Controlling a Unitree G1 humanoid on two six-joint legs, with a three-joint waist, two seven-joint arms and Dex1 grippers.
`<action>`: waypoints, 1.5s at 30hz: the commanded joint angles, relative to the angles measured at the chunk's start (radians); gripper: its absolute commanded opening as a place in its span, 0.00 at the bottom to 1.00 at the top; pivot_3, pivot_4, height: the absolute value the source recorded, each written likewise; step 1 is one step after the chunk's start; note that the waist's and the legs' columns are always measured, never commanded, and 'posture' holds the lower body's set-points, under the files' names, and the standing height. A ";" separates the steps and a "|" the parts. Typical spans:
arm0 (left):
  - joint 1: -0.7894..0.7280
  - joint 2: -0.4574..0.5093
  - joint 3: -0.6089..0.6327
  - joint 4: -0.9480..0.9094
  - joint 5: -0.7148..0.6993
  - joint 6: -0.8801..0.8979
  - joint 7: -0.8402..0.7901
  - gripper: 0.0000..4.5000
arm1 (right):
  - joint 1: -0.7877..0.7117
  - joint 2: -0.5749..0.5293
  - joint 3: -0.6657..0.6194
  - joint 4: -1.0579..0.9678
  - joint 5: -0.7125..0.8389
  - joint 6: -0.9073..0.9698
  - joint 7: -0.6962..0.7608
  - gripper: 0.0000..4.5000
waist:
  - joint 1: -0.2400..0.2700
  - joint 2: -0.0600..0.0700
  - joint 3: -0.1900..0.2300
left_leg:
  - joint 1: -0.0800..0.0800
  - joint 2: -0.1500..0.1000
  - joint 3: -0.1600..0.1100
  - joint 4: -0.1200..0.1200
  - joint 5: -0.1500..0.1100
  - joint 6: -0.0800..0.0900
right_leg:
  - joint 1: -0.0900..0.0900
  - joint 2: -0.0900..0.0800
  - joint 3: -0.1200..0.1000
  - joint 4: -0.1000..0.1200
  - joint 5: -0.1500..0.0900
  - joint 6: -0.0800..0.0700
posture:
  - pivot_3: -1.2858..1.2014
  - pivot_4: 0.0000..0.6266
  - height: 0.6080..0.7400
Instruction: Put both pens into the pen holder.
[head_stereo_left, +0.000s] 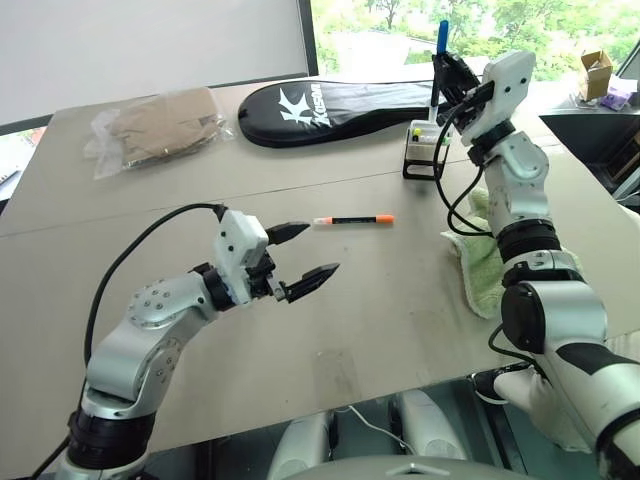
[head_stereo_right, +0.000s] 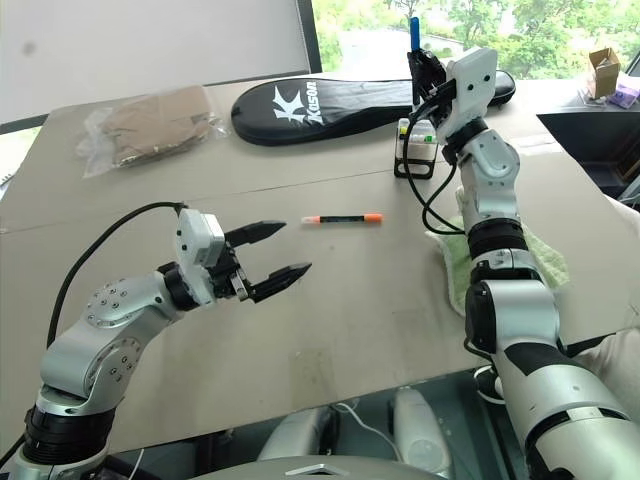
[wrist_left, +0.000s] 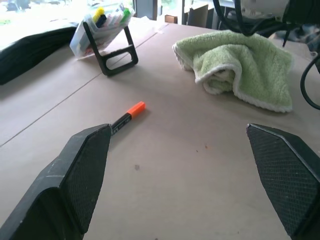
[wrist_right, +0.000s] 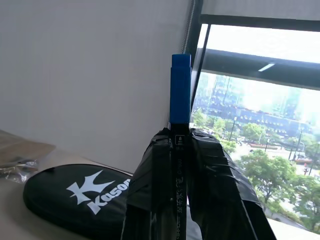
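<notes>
Blue-end pen: lower barrel hidden betw. right tool fingers, barrel print too small to read. Orange-cap pen: rear half hidden behind a left tool finger in left wrist view. Pen holder: partly covered by right tool's cable. Green towel: far part hidden behind right arm. Racket bag: cut off by edge below right tool.

Your robot's arms: silver-grey rounded shells with black joint bands, small screws ringing the left elbow housing, white wrist blocks, loose black cables looping along each; left claw and right claw have black fingers, inner pads textured
</notes>
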 joint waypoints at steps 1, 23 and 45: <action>-0.027 -0.026 0.039 -0.068 -0.078 0.026 0.047 1.00 | -0.013 0.006 0.002 0.042 -0.011 -0.118 -0.031 0.01 | -0.003 0.000 0.000 | 0.000 0.000 0.000 0.000 0.000 0.000 | 0.000 0.000 0.000 0.000 0.000 0.000 | 0.52 0.24 1.00; -0.067 -0.062 0.096 -0.083 -0.160 0.067 0.184 1.00 | -0.064 0.035 0.028 0.271 -0.110 -0.279 -0.208 0.01 | -0.012 0.000 0.000 | 0.001 0.001 0.002 0.008 0.000 0.000 | 0.001 0.001 0.002 0.007 0.000 0.000 | 0.52 0.24 1.00; -0.153 -0.116 -0.061 0.028 0.063 -0.026 0.232 1.00 | 0.090 0.169 0.015 -0.403 0.281 0.306 0.040 0.01 | -0.002 0.000 0.000 | 0.001 0.001 -0.001 0.008 0.000 0.000 | 0.001 0.001 0.001 0.008 0.000 0.000 | 0.52 0.24 1.00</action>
